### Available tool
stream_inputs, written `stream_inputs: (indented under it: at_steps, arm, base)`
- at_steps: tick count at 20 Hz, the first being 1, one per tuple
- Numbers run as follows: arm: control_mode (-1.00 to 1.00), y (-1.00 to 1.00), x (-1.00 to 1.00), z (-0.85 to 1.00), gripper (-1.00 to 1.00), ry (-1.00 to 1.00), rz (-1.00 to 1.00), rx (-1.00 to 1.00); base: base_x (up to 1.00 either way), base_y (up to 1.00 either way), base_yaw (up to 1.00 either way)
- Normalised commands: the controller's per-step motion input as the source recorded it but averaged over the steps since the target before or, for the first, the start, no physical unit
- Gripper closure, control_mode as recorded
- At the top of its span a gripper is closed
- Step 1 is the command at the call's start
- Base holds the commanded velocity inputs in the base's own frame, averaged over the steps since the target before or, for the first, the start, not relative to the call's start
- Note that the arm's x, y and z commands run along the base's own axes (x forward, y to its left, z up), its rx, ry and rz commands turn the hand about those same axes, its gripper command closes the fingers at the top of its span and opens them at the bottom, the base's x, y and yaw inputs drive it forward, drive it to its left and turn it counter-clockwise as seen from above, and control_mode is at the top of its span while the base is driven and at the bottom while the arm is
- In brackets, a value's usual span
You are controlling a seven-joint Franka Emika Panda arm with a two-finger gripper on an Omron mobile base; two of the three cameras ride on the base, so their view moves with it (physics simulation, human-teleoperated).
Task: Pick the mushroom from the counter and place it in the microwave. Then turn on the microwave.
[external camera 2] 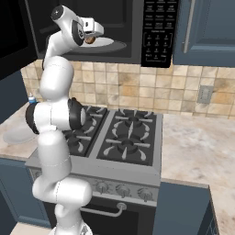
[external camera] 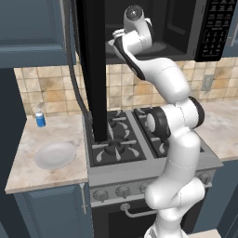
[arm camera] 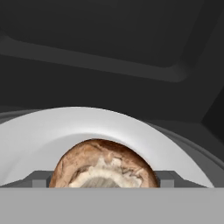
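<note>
Mushroom inside the microwave, above the stove.
The mushroom (arm camera: 103, 165) lies on the plate (arm camera: 65, 127) in the microwave (external camera 2: 133, 27); counter (external camera: 46, 153) left of stove (external camera: 121, 139).

A small blue bottle with a white cap (external camera: 40, 118) stood near the tiled wall, with a round white plate (external camera: 55, 155) lying in front of it. Beside them sat a black gas stove top (external camera 2: 124, 137), its front knobs (external camera 2: 122, 190) apparently silver.
</note>
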Motion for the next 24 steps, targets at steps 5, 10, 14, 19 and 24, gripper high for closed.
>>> stream_inputs:
  at_steps: [5, 10, 14, 19, 24]
  arm:
    - [-1.00, 0.00, 0.04, 0.00, 1.00, 0.03, 0.00, 0.00]
    - [-1.00, 0.00, 0.03, 0.00, 1.00, 0.02, 0.00, 0.00]
    - [-1.00, 0.00, 0.06, 0.00, 1.00, 0.02, 0.00, 0.00]
    - [-1.00, 0.00, 0.07, 0.00, 1.00, 0.01, 0.00, 0.00]
    - [-1.00, 0.00, 0.11, 0.00, 1.00, 0.00, 0.00, 0.00]
  base:
    - [0.00, 0.00, 0.00]
    - [0.00, 0.00, 0.00]
    - [0.00, 0.00, 0.00]
    - [0.00, 0.00, 0.00]
    - [0.00, 0.00, 0.00]
